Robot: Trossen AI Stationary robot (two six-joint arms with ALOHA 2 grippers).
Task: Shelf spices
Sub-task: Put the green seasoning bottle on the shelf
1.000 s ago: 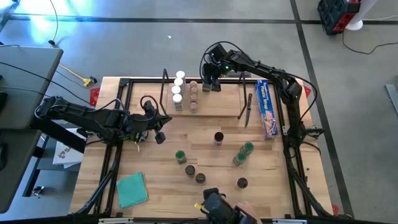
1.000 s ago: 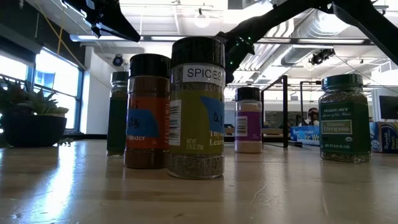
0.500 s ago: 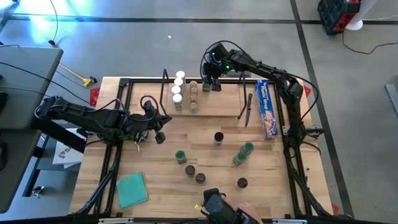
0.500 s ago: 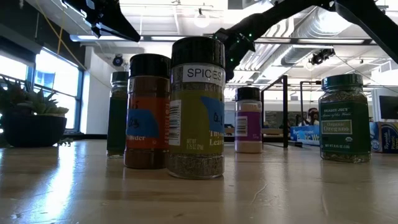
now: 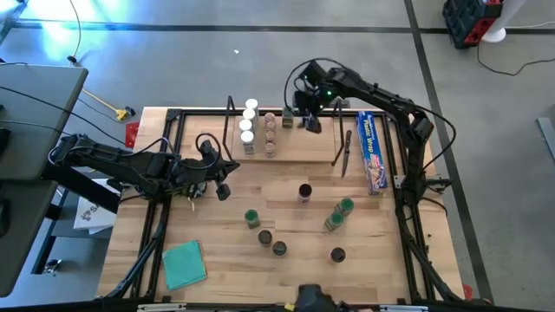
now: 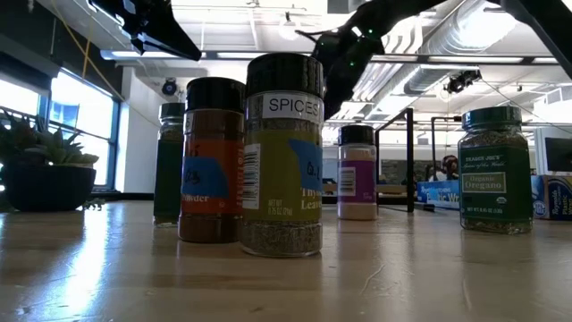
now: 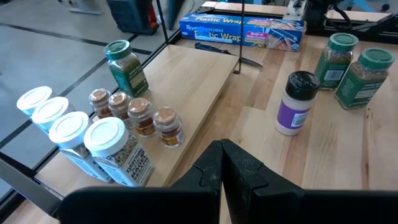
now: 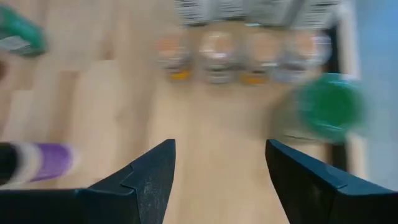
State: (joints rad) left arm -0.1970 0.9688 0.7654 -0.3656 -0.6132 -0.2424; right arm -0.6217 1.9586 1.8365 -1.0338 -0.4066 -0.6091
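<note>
The light-wood shelf [image 5: 290,143] stands at the table's far side. On it stand a row of white-lidded jars [image 5: 248,126], a row of brown-lidded jars [image 5: 270,134] and one green-lidded jar [image 5: 287,113], also clear in the left wrist view [image 7: 126,66]. My right gripper [image 5: 310,121] hovers open over the shelf, just right of the green-lidded jar [image 8: 328,107], with nothing between its fingers [image 8: 155,168]. Several more jars stand on the table, among them a black-lidded one [image 5: 304,191] and green-lidded ones [image 5: 340,212]. My left gripper [image 5: 218,184] waits shut left of the shelf.
A long blue wrap box [image 5: 371,152] lies along the table's right side beside the shelf's black upright [image 5: 345,152]. A teal cloth [image 5: 184,263] lies near the near left corner. Bare wood lies between the shelf and the loose jars.
My right gripper has drawn away from the green-lidded jar toward the table's right and risen a little. The jar now stands uncovered on the shelf's far part. A hand at the near edge has gone from view.
</note>
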